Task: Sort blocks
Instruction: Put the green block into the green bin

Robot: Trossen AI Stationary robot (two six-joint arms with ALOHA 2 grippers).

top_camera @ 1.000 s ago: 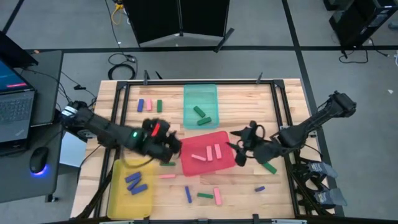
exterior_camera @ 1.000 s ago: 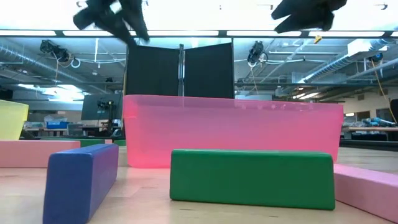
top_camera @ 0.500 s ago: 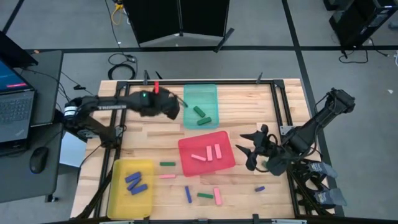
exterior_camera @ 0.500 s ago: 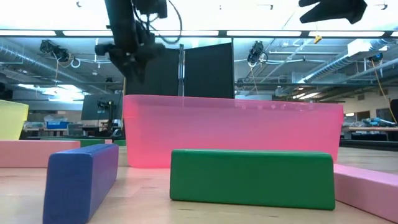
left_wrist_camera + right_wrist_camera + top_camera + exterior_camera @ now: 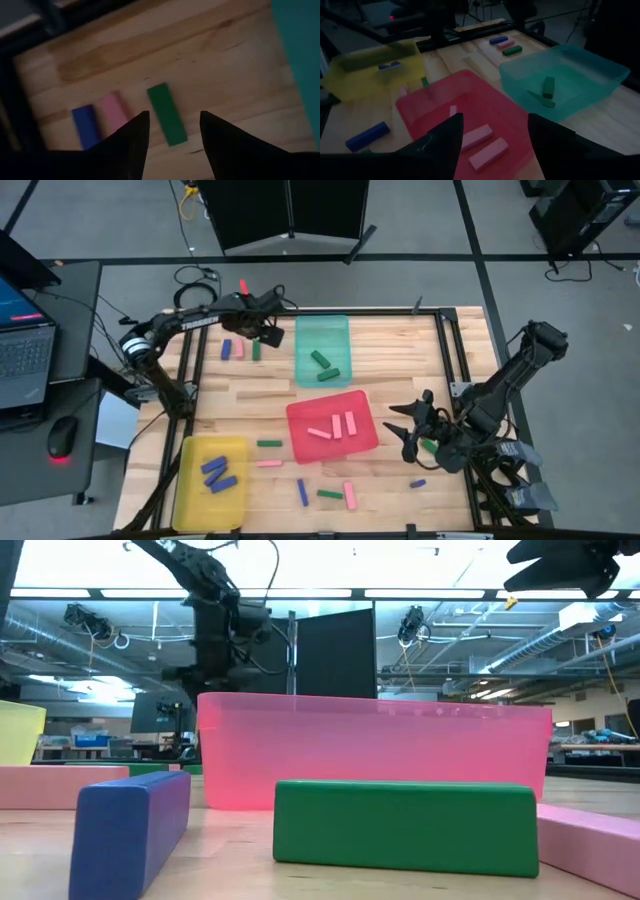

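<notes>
While the left gripper (image 5: 268, 330) is being hung over the far-left trio of blocks — blue block (image 5: 85, 126), pink block (image 5: 113, 112), green block (image 5: 167, 120) — its jaws are being kept apart and empty, the green one lined up between them. A second ago it was sitting by the red tray (image 5: 370, 442); that swing suggests a fresh green pick is being set up for the teal tray (image 5: 322, 326). The right gripper (image 5: 408, 433) is being eased back toward the table's right edge, jaws apart, nothing held. Sorting is being left roughly half done: loose blocks are lying along the near edge.
</notes>
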